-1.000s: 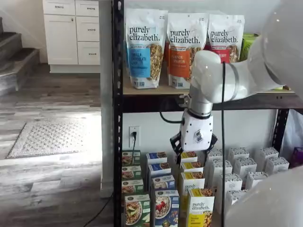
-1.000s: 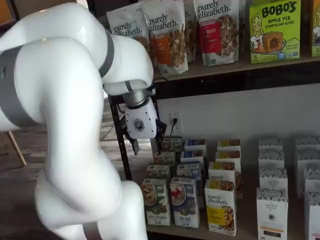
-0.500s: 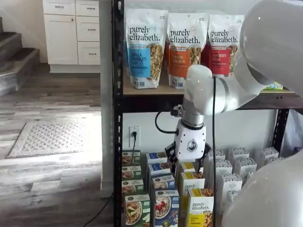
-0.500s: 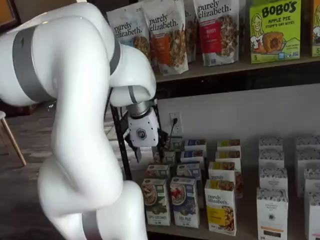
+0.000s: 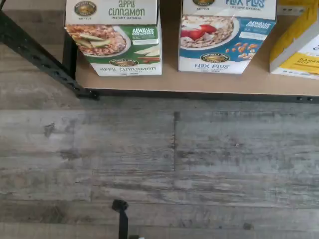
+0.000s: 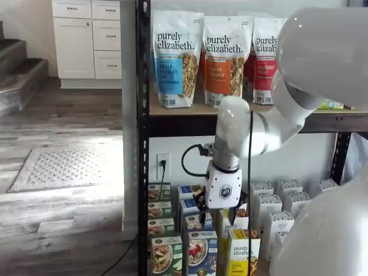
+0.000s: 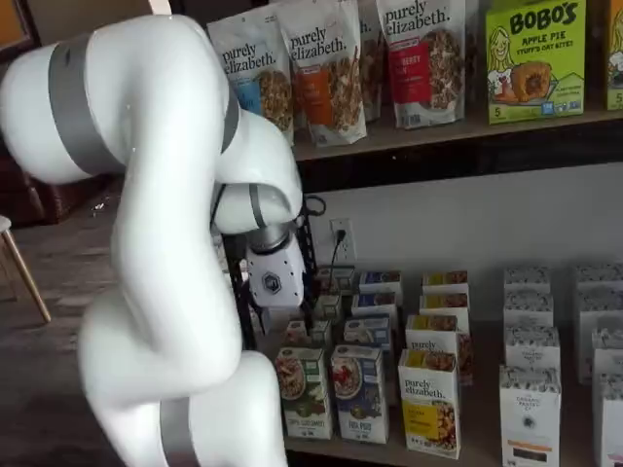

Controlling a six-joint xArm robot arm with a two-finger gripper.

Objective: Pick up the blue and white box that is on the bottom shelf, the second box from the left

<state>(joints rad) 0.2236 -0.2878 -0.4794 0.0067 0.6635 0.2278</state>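
Grey wood-plank floor [image 6: 63, 230] runs through the room, with a pale patterned rug [image 6: 57, 167] lying on it in bright light. White cabinets [image 6: 86, 40] with drawers stand at the back wall, dark stairs [image 6: 17, 75] beside them. A white wall [image 7: 467, 224] bears a power outlet [image 6: 163, 165] with a black cord plugged in.

bottom shelf [image 5: 199, 82]: tan board | on it: green-and-white carton [image 5: 115, 37], blue and white box [image 5: 224, 37], yellow carton [image 5: 299, 45]

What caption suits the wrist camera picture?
Looking down at the blue and white box beside a green carton on the bottom shelf.
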